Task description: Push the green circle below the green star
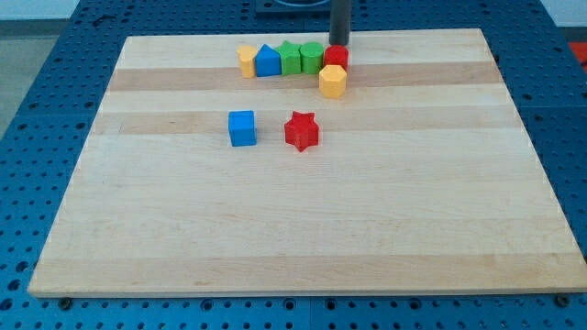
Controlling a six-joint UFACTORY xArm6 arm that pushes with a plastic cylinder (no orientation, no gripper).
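Observation:
The green circle [312, 58] sits in a row of blocks near the view's top. The green star [290, 57] touches it on its left and a red circle [337, 56] touches it on its right. My tip [340, 44] is at the top edge of the board, just above the red circle and up-right of the green circle. Whether it touches the red circle cannot be told.
A blue block [268, 60] and a yellow block [246, 60] continue the row to the left. A yellow hexagon [333, 81] lies just below the red circle. A blue square [242, 127] and a red star [301, 131] lie lower, left of centre.

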